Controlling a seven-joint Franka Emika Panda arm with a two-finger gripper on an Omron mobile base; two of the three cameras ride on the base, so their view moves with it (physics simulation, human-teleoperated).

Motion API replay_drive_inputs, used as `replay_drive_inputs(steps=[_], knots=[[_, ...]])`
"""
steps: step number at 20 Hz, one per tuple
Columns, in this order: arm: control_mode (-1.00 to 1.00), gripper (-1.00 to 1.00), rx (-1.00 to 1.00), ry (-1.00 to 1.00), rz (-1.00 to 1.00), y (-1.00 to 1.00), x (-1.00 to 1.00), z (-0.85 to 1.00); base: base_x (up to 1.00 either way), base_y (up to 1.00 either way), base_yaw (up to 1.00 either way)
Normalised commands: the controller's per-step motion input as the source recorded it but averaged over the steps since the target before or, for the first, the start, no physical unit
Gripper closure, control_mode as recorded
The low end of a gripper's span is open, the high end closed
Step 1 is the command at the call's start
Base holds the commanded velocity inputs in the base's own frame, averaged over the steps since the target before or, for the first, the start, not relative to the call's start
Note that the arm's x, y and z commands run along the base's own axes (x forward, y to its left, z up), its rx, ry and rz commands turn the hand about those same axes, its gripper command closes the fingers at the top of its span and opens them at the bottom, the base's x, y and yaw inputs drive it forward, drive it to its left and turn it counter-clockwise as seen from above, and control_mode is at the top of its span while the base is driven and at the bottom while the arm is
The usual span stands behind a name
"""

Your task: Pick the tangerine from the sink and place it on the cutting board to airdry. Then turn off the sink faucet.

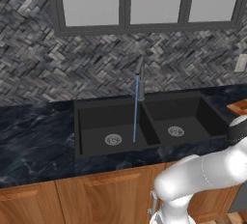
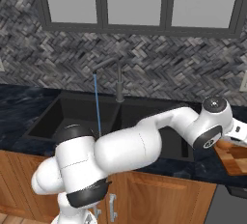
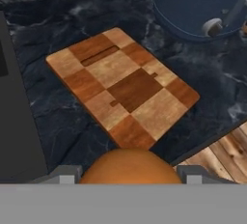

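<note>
Jaws grip one tangerine (image 3: 129, 167) above one cutting board (image 3: 123, 86); one faucet (image 1: 140, 73) streams into the two-basin sink (image 1: 96, 121).

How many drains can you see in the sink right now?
2. In the left base view, one drain sits in the left basin beside the blue water stream, the other drain in the right basin.
</note>
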Motion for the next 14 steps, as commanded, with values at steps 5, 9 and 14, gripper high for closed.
replay_drive_inputs(steps=[5, 9, 14], knots=[[-1.0, 1.0, 0.06, 0.01, 0.04, -0.26, 0.1, -0.27, 0.0, 0.0, 0.0], [-1.0, 1.0, 0.0, 0.0, 0.03, -0.24, 0.12, -0.25, 0.0, 0.0, 0.0], [-1.0, 1.0, 0.0, 0.01, 0.01, -0.23, 0.18, -0.28, 0.0, 0.0, 0.0]])
